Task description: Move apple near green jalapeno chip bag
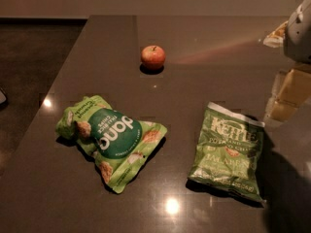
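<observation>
The apple (153,57) is small, round and red-orange with a short stem. It stands alone on the dark table (194,86), toward the back middle. The green jalapeno chip bag (228,152), with white "Kettle" lettering, lies flat at the front right. My gripper (286,98) hangs at the right edge of the view, above the table just past the bag's top right corner. It is far to the right of the apple and holds nothing that I can see.
A lighter green bag (112,140) with a round dark-green label lies at the front left. The table's left edge runs diagonally, with darker floor (29,57) beyond it. A wall stands behind the table's far edge.
</observation>
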Motion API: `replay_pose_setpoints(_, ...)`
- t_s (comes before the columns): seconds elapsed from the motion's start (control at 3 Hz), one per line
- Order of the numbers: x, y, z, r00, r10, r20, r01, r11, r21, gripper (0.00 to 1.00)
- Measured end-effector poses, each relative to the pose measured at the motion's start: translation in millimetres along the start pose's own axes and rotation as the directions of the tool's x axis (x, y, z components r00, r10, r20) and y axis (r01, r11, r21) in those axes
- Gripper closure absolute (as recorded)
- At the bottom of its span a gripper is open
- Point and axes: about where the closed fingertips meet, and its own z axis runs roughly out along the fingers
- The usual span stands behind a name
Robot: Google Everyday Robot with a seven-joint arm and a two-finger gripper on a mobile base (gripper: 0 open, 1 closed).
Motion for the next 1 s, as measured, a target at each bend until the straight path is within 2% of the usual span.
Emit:
replay_pose_setpoints(0.67, -8.2, -8.0, 4.2, 1.0, 0.017, 0.023, -0.017, 0.9999, -0.002, 0.0)
replay_pose_setpoints(1.0, -31.4, -27.3, 20.0, 0.997, 0.03, 0.065, -0.03, 0.9995, -0.004, 0.0)
